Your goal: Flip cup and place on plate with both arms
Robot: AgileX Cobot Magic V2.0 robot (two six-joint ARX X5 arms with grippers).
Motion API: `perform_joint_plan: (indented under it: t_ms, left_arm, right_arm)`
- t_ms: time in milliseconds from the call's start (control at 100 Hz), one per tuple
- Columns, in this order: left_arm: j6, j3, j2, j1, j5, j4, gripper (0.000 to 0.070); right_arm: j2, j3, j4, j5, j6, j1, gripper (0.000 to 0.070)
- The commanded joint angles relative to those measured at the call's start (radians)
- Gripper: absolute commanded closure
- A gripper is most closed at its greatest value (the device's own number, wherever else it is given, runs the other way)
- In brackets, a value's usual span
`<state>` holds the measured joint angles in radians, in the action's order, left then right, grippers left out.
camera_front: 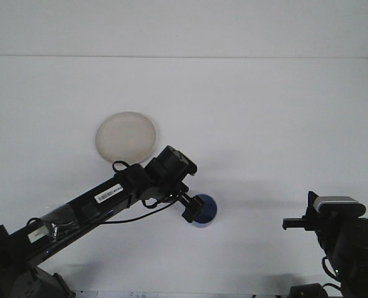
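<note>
Left gripper (190, 210) at the small blue round cup (203, 208), low centre of frame.

Treat the cup as light, rigid and probably slick; grip it by the wall near the rim. You cannot tell how the jaws stand on either the left or the right gripper (289, 223). You have one cup and one cream round plate (126, 138), upper left.

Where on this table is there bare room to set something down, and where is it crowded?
Free: the whole far strip beyond the plate, and the wide right half between the blue cup and the right end effector. Crowded: the near-left, where the left arm stretches diagonally, its end effector at the cup.
</note>
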<state>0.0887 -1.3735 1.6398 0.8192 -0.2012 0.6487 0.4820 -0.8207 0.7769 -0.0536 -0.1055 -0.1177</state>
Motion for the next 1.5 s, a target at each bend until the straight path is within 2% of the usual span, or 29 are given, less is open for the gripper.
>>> perform_joint_plan:
  t_ms: [0,30,70,190,230,440,550,740,900,1100,1260,1490]
  left_arm:
    - [-0.021,-0.019,0.041,0.013,0.019,-0.011,0.0127]
    - [-0.021,-0.019,0.053,0.014,0.019,-0.018,0.0140]
    - [-0.021,-0.019,0.067,0.018,0.019,-0.025,0.0209]
    - [-0.042,-0.019,0.092,0.024,0.019,-0.049,0.0615]
    - [-0.057,-0.019,0.093,0.027,0.019,-0.057,0.0700]
    - [-0.064,-0.064,0.090,0.014,0.032,-0.027,0.0691]
    - [-0.078,-0.138,0.088,-0.034,0.092,0.047,0.0691]
    - [-0.087,-0.272,0.081,-0.200,0.172,0.121,0.0690]
    - [-0.091,-0.303,0.082,-0.360,0.244,0.100,0.0688]
    - [-0.097,-0.303,0.111,-0.515,0.247,0.089,0.0684]
    - [-0.097,-0.303,0.147,-0.578,0.247,0.073,0.0681]
    - [-0.096,-0.303,0.238,-0.603,0.247,0.063,0.0597]
  right_arm:
    - [0.003,-0.010,-0.006,0.001,-0.011,-0.002,0.0700]
    - [0.003,-0.010,-0.006,0.001,-0.011,-0.002,0.0700]
    - [0.003,-0.010,-0.006,0.001,-0.011,-0.002,0.0700]
    - [0.003,-0.010,-0.006,0.001,-0.011,-0.002,0.0700]
    - [0.003,-0.010,-0.006,0.001,-0.011,-0.002,0.0700]
    - [0.003,-0.010,-0.006,0.000,-0.010,-0.002,0.0700]
    - [0.003,-0.010,-0.006,0.000,-0.010,-0.002,0.0700]
    - [0.003,-0.010,-0.006,0.000,-0.010,-0.002,0.0700]
    - [0.003,-0.010,-0.006,0.000,-0.010,-0.002,0.0700]
    - [0.003,-0.010,-0.006,0.000,-0.011,-0.002,0.0700]
    - [0.003,-0.010,-0.006,0.000,-0.011,-0.002,0.0700]
    - [0.003,-0.010,-0.006,0.000,-0.011,-0.002,0.0700]
